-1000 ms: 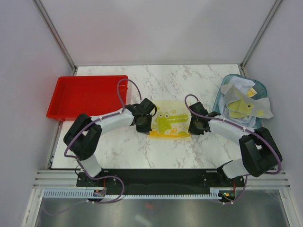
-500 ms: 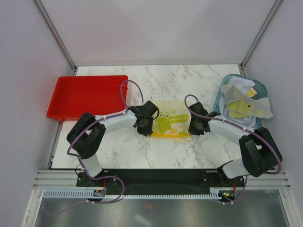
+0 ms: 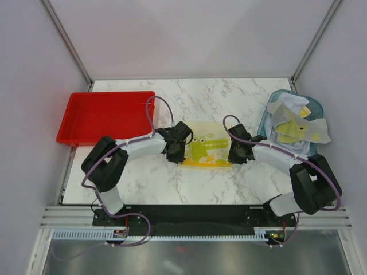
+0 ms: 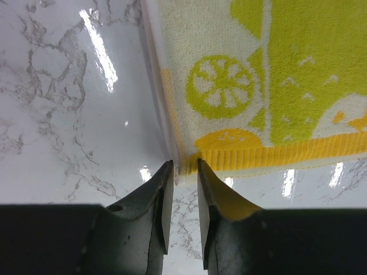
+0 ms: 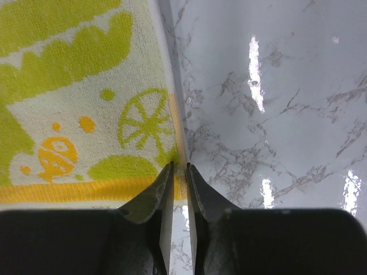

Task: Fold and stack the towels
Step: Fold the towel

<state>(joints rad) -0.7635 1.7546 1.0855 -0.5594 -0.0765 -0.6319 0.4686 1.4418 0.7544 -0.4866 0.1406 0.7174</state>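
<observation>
A pale yellow towel [image 3: 206, 150] with a green crocodile print lies flat at the table's middle. My left gripper [image 3: 176, 151] is at its near left corner. In the left wrist view the jaws [image 4: 184, 166] stand a narrow gap apart, with the towel's [image 4: 275, 86] orange-hemmed corner lying loose between the tips. My right gripper [image 3: 235, 152] is at the near right corner. In the right wrist view its jaws [image 5: 179, 166] are almost closed on the towel's [image 5: 86, 103] edge. More towels [image 3: 295, 127], white, grey and yellow, lie heaped in the teal basket.
A red tray [image 3: 74, 123] sits at the left of the table. The translucent teal basket [image 3: 265, 123] stands at the right edge. Bare marble table [image 3: 229, 97] lies behind the towel and in front of it.
My left gripper has moved right, in to the towel's left corner. The right arm and the towel have not visibly moved.
</observation>
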